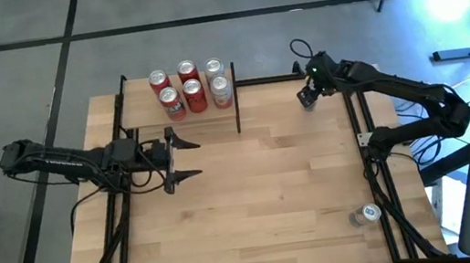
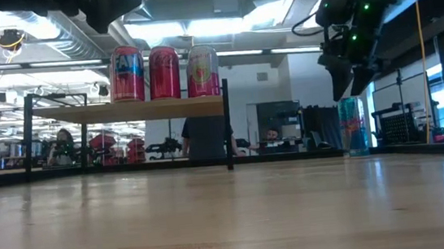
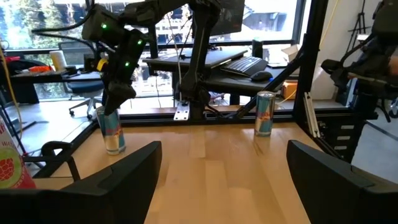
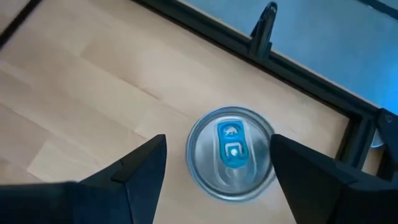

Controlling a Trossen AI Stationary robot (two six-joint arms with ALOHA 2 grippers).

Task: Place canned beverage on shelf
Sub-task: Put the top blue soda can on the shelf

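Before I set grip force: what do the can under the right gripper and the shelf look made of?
The can looks like thin aluminium: a bright, brushed silver lid with a blue pull tab. Its wall is printed and glossy in the low view. The shelf appears to be a light wooden board, matte with visible grain, on thin black posts, probably painted metal. The right gripper is closed on the can's top.

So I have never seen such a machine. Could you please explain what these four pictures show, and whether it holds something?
Two robot arms work at a wooden table. One camera looks down from above, one sits at table height, and one rides on each wrist. Six cans, four red and two silvery, stand on the small shelf. The right tool is closed on the top of a blue-tabbed can, gripping it. Another can stands near the table's corner. The left tool waits open and empty.
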